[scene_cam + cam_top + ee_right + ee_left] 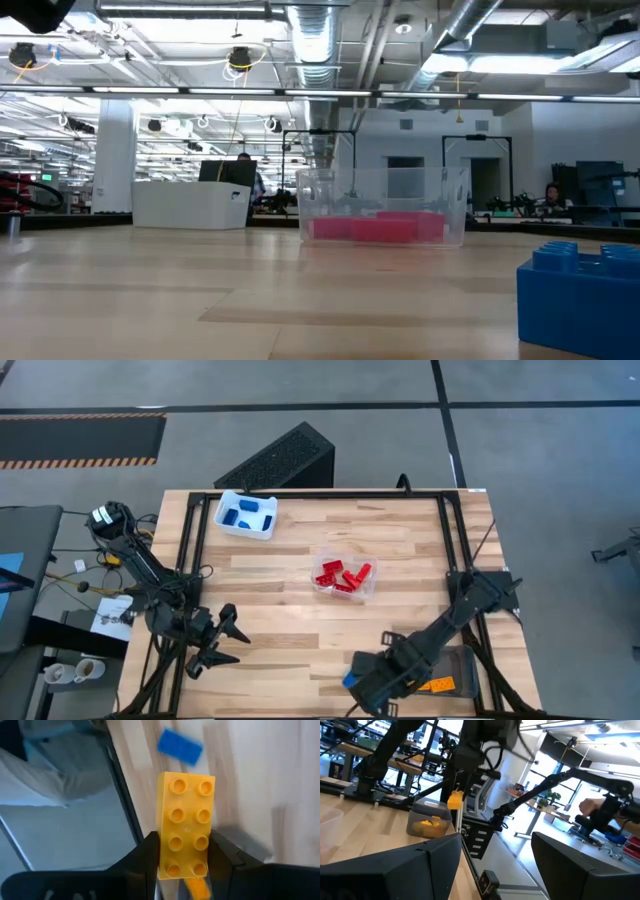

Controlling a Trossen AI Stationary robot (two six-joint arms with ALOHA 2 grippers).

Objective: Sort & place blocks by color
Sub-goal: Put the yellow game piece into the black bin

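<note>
My right gripper (185, 842) is near the table's near edge and is shut on a yellow-orange two-by-four studded brick (185, 815). The left wrist view shows that brick (455, 800) in the air beside a grey tray (427, 822) holding yellow blocks. A loose blue block (180, 746) lies flat on the wood close by (349, 681), and looms large in the low view (580, 295). Red blocks lie in a clear tray (343, 577), and blue ones in a white tray (245, 515). My left gripper (222, 640) is open over the table's near left part, holding nothing. My right gripper pinches the yellow brick between its two fingers (147, 852), which sit on its two long side walls near one end (186, 862). The fingers lie across the brick, and its other end sticks out past them. The brick is lifted clear of the table.
The grey tray (440, 682) sits at the table's near right corner, under the right arm. A black metal frame (320, 497) runs around the tabletop. Bare wood lies between the clear tray and the near edge. A dark speaker-like box (280, 460) stands beyond the far edge.
</note>
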